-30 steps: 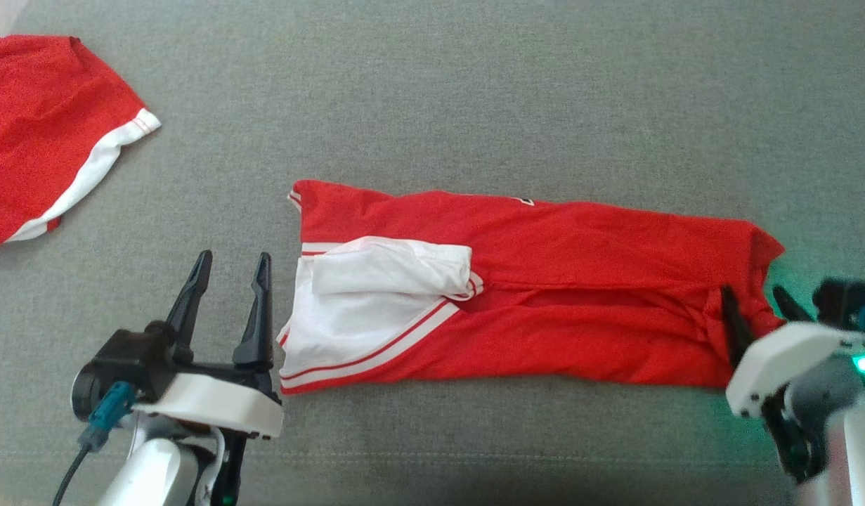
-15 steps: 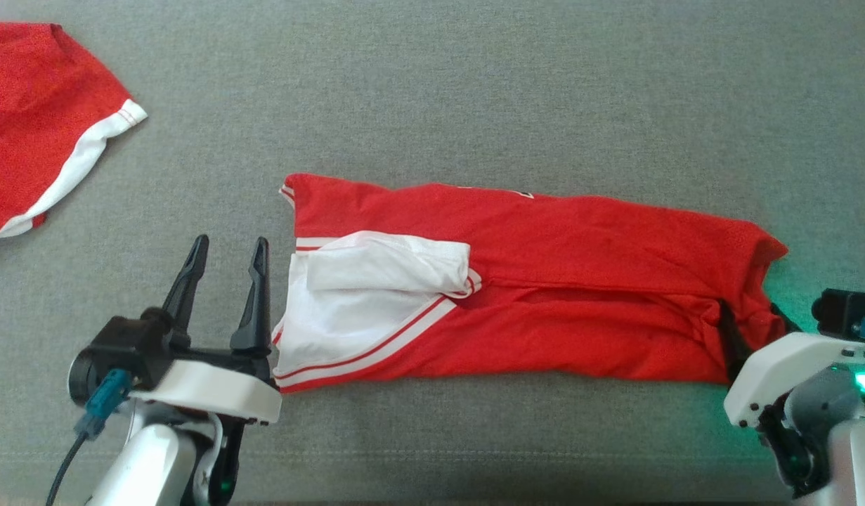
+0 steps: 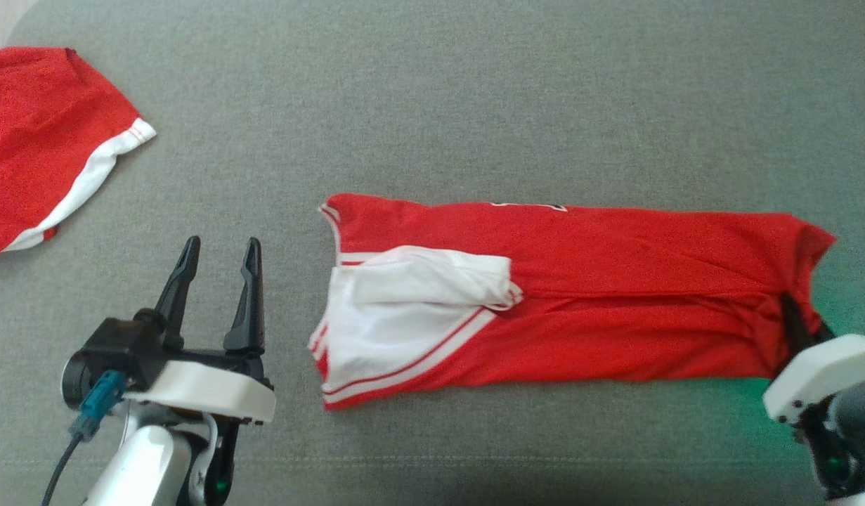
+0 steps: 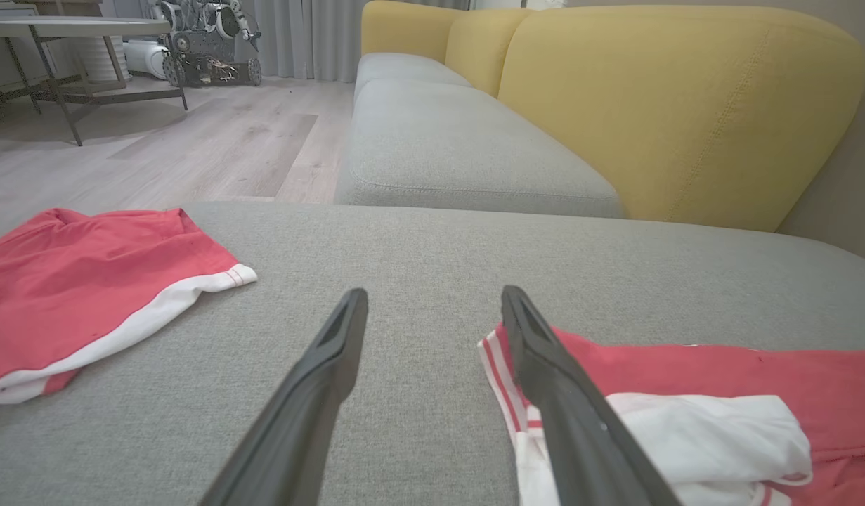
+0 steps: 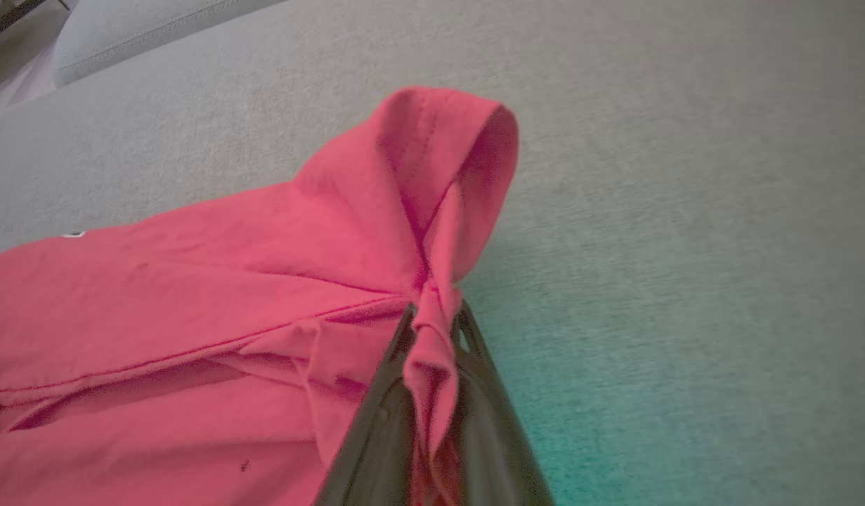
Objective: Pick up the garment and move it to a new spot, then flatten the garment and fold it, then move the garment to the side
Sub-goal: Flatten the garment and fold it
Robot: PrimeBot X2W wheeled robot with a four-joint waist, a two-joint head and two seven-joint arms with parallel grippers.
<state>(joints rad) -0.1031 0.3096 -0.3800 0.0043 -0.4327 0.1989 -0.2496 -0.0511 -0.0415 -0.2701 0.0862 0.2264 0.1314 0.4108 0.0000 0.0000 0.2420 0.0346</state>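
I see the garment [image 3: 615,281] lying folded into a long band on the grey cushion [image 3: 474,105]. Its long axis runs left to right across my head view, with the white-trimmed end toward my left and the plain red end toward my right. My right gripper [image 3: 801,327] is pinched closed on a bunch of red cloth at that right end. My left gripper [image 3: 221,244] stands wide apart near the white end, holding nothing and clear of the fabric. I count two red garments: this one, and a second red garment [image 3: 38,133] well apart at the far left. Bare grey cushion spreads beyond the band, up to a yellow backrest [image 4: 678,105], and the cushion's front seam [image 3: 474,460] runs close below it
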